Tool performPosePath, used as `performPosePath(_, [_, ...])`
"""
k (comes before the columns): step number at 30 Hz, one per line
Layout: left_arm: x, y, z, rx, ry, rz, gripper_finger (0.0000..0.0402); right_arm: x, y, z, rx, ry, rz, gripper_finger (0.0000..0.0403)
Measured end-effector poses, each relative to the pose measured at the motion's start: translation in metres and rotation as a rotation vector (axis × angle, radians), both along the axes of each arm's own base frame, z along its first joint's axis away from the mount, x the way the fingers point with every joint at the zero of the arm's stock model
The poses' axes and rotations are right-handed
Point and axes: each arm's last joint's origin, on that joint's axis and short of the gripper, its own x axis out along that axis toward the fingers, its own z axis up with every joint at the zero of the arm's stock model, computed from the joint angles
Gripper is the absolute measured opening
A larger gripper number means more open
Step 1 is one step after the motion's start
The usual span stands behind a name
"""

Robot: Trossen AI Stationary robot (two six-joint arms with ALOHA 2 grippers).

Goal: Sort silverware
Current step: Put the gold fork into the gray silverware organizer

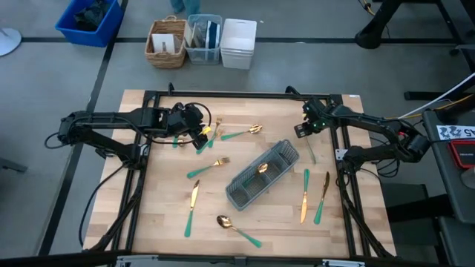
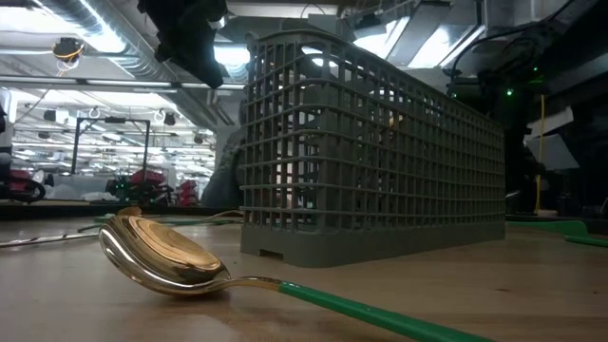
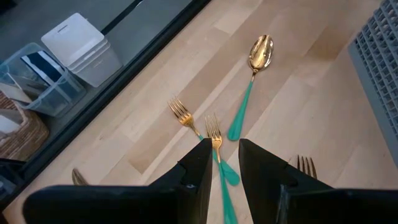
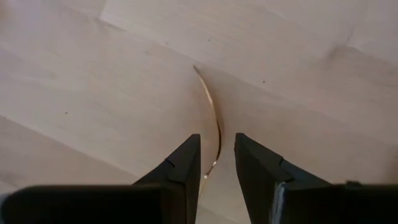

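You had the left gripper point(image 3: 221, 163) at the far left of the table point(image 1: 163, 222), its jaws part open above a fork on the table whose gold tines pointed out ahead of the fingers. A second fork point(image 3: 183, 116) lay just beside the first one, handles crossing near the fingertips. A spoon point(image 3: 254, 71) lay a little beyond them, and the tines of a third fork point(image 3: 305, 165) showed near one finger.

Your right gripper point(image 4: 217, 158) stood at the far right of the table, jaws part open around a knife point(image 4: 212, 121) seen edge-on, its thin gold blade curving out over bare wood. In the high view the teal handle lay below that gripper, right of the caddy point(image 1: 261, 175).

The caddy sat near the table's centre, turned at an angle, with one gold piece visible inside; I could not tell which compartment.

Loose on the table: a fork point(image 1: 208, 167) left of the caddy, a knife point(image 1: 192, 206) nearer the front, a spoon point(image 1: 236, 228) at the front, and two pieces point(image 1: 313, 196) right of the caddy, side by side.

Beyond the table on the floor stood a wicker basket point(image 1: 166, 42), a clear bin point(image 1: 204, 38), a white bin point(image 1: 238, 42) and a blue crate point(image 1: 89, 21).
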Motion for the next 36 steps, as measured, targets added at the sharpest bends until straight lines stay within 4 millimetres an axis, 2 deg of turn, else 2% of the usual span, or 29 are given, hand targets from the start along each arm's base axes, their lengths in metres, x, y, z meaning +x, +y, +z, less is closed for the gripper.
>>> performPosePath(9, [0.000, 0.000, 0.000, 0.000, 0.000, 0.000, 0.0072, 0.000, 0.000, -0.001, -0.001, 0.012, 0.021, 0.0101])
performPosePath(20, [0.000, 0.000, 0.000, 0.000, 0.000, 0.000, 0.0072, 0.015, -0.014, -0.026, 0.010, 0.029, 0.051, 0.0098])
performPosePath(23, [0.000, 0.000, 0.000, 0.000, 0.001, 0.000, 0.0072, 0.016, -0.015, -0.030, 0.019, 0.039, 0.055, 0.0077])
performPosePath(28, [-0.003, 0.000, -0.002, -0.005, 0.038, 0.003, 0.0072, 0.017, -0.016, -0.031, 0.015, 0.040, 0.077, 0.0012])
performPosePath(32, [-0.006, -0.001, -0.005, -0.023, 0.064, 0.024, 0.0072, 0.017, -0.017, -0.029, 0.019, 0.047, 0.077, 0.0016])
performPosePath(36, [-0.008, -0.001, -0.006, -0.039, 0.074, 0.047, 0.0072, 0.022, -0.021, -0.016, 0.016, 0.070, 0.100, 0.0007])
